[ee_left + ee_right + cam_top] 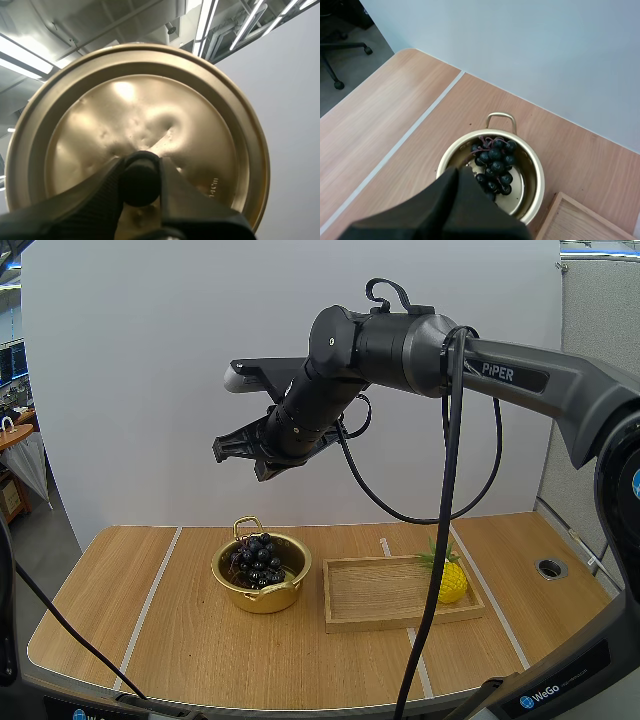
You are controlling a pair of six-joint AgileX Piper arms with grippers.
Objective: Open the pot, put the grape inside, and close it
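Pinches the black knob (141, 182) in the left gripper (141, 166), one finger pressed to each side of it. Carries the gold lid (100, 120) by that knob, raised clear of the table with its round top facing the wrist.

Holds the right gripper (457, 176) closed on nothing, both fingers laid together as one dark wedge. Hangs it high above the table (110, 600), over the near rim of the pot (534, 167).

Leaves the pot uncovered on the wooden table, gold, with one loop handle toward the back wall. Has the bunch of dark grapes (494, 164) already inside the pot, resting on its bottom.

Shows a wooden tray (380, 592) just beside the pot, to its right in the high view, with a narrow gap between them. Shows a yellow toy pineapple (451, 582) upright at the right end of the tray.
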